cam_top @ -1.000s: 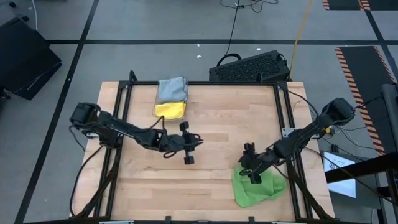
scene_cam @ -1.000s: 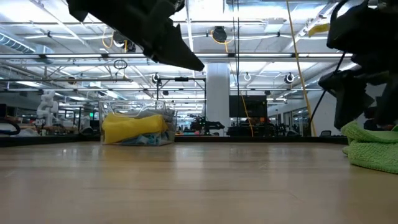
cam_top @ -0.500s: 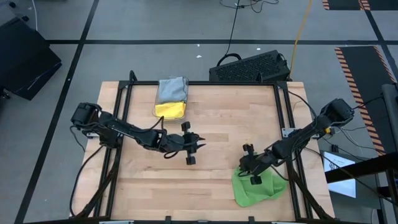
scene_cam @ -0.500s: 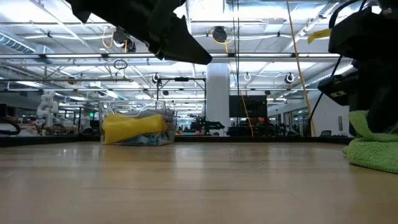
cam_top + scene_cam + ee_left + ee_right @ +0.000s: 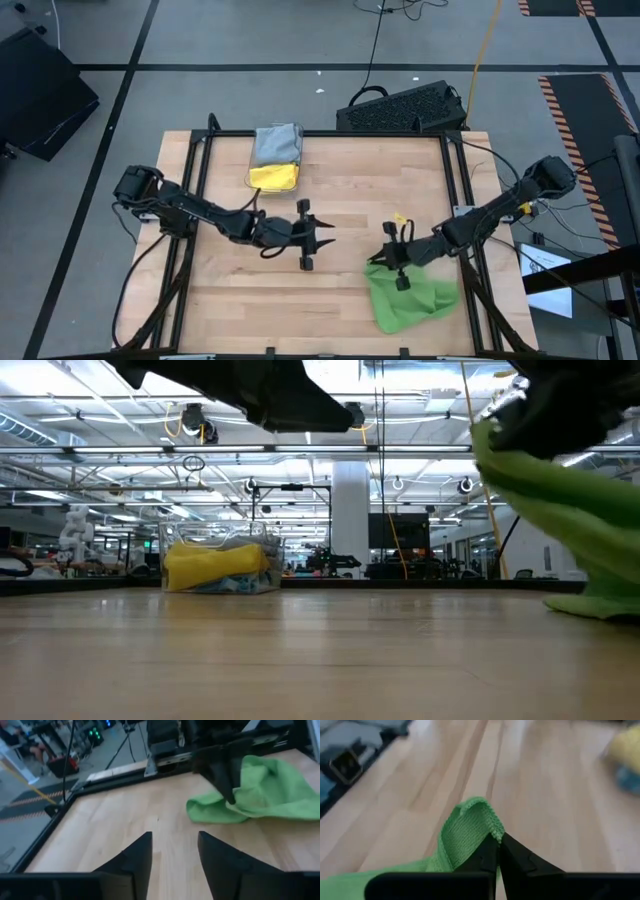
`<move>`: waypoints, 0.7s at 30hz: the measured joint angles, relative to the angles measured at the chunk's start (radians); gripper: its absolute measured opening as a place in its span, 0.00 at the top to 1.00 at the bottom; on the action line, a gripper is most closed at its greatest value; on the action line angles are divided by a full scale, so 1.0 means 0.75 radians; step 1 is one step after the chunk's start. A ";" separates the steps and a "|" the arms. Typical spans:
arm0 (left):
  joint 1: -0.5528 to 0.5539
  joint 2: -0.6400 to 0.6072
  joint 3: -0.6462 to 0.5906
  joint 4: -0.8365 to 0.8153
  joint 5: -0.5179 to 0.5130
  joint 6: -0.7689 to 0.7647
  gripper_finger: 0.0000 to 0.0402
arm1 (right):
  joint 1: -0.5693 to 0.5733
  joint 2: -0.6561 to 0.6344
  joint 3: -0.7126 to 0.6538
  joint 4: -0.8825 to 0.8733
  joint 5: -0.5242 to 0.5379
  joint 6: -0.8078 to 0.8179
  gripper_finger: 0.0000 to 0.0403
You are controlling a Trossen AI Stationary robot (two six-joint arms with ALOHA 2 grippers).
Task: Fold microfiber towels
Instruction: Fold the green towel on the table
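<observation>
A bright green microfiber towel (image 5: 412, 298) lies crumpled near the table's front right, its left edge raised. My right gripper (image 5: 388, 263) is shut on that edge; the right wrist view shows the gripper (image 5: 498, 840) with a hump of green cloth (image 5: 470, 822) at its tips. In the low view the towel (image 5: 560, 495) slants from high up down to the tabletop. My left gripper (image 5: 322, 240) hovers over the table's middle, open and with nothing between its fingers (image 5: 175, 851), pointing toward the towel (image 5: 260, 790). My right gripper pinches a bunched bit of the towel's left edge (image 5: 485, 827) between its two fingertips, hem showing beside them. The fingers come from the table's right, slanting down. That edge is lifted clear; the cloth runs down slack, and its right part (image 5: 600, 600) rests on the table.
A clear bin (image 5: 275, 158) holding yellow and grey towels stands at the far edge, left of centre; the low view shows the bin (image 5: 220, 565) in the distance. Black rails (image 5: 196, 190) frame the tabletop. Bare wood lies between the two grippers and along the front left.
My right gripper has shut on the green towel's left edge and gone up and toward the table's left, raising that edge while the towel's right part stays on the table. My left gripper has crept a little toward the towel.
</observation>
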 joint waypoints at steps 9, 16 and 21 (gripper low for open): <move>0.015 0.000 0.000 0.040 0.001 0.019 0.46 | -0.188 0.002 0.000 0.158 -0.005 -0.203 0.99; 0.088 0.000 0.000 0.040 0.184 0.041 0.43 | -0.301 0.002 0.000 0.257 -0.192 -0.312 0.99; 0.156 0.000 0.000 0.042 0.281 0.064 0.43 | -0.362 0.002 0.000 0.276 -0.252 -0.391 0.99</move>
